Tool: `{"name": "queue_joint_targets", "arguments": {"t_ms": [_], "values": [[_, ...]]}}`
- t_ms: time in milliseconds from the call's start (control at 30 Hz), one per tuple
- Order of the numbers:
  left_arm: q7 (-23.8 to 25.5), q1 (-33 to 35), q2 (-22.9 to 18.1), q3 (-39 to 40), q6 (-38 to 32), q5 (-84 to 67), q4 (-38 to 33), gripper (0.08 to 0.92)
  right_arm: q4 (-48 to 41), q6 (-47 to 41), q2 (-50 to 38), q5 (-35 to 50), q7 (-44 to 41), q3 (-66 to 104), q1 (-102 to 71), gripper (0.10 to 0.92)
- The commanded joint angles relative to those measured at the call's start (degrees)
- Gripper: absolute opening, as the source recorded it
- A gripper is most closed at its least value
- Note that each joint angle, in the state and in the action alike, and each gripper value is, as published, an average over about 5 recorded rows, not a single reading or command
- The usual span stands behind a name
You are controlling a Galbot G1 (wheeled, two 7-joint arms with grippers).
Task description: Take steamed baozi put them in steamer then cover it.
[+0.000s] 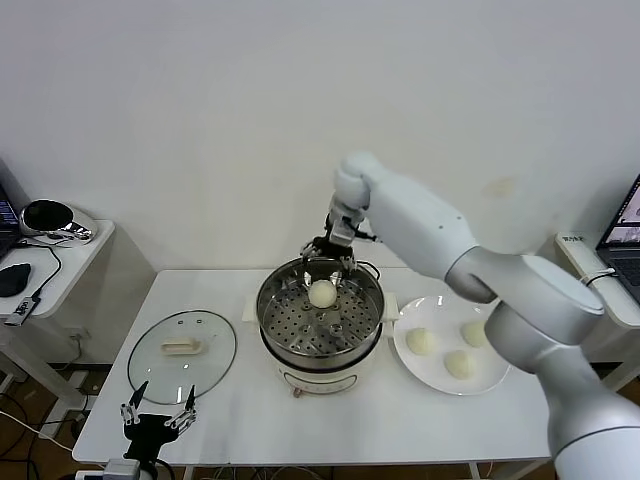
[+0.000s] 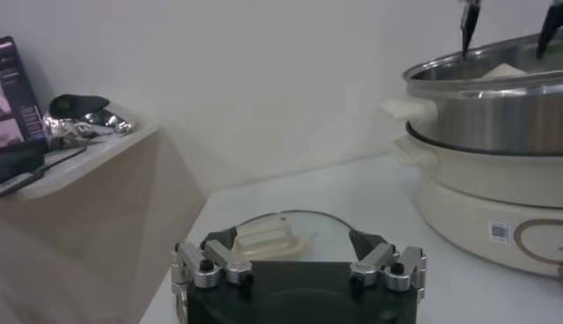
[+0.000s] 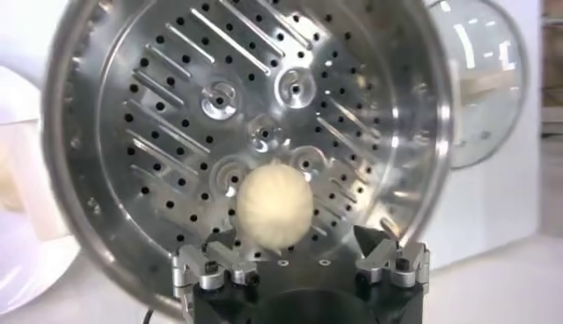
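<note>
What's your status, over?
Right gripper open above steamer, one baozi on its tray. Three baozi on plate. Left gripper open, idle near lid. Nothing blocking.

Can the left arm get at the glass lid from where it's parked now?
Probably yes. The left gripper hangs open at the table's near edge, just short of the glass lid, with nothing between them. The right gripper is away over the steamer.

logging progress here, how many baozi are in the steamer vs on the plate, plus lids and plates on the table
baozi in the steamer: 1, below the open right gripper
baozi on the plate: 3
glass lid: 1
plate: 1
total: 4 baozi, 6 things without the steamer
</note>
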Motion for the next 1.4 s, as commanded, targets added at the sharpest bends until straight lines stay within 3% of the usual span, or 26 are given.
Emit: {"name": "queue_joint_targets", "arguments": {"t_ms": [33, 233, 500, 667, 1100, 1400], "values": [[0.03, 0.07, 0.03, 0.05, 0.05, 0.01, -0.02, 0.823, 3.10, -8.52, -6.91, 10.23, -2.28, -0.34, 4.87, 0.823], [0.13, -0.03, 0.65, 0.68, 0.07, -0.13, 0.14, 0.823, 11.01, -28.78, -19.73, 17.59, -1.72, -4.70, 7.19, 0.823], [0.70, -0.79, 1.31, 1.54, 0.52, -0.14, -0.12, 0.823, 23.69, -58.02, -33.73, 19.18, 1.35, -7.62, 6.02, 0.823], [0.87, -0.77, 1.48, 1.90, 0.65, -0.13, -0.15, 0.823, 28.66, -68.32, -38.72, 16.79, 0.80, -4.74, 0.59, 0.823], [1.41, 0.67, 1.49, 2.08, 1.28, -0.11, -1.35, 0.823, 29.96, -68.73, -37.14, 5.75, 3.05, 6.07, -15.39, 0.823], [1.40, 0.65, 1.48, 2.00, 1.30, -0.03, -0.10, 0.823, 27.93, -66.67, -33.91, 3.90, 4.34, 8.34, -22.78, 0.823]]}}
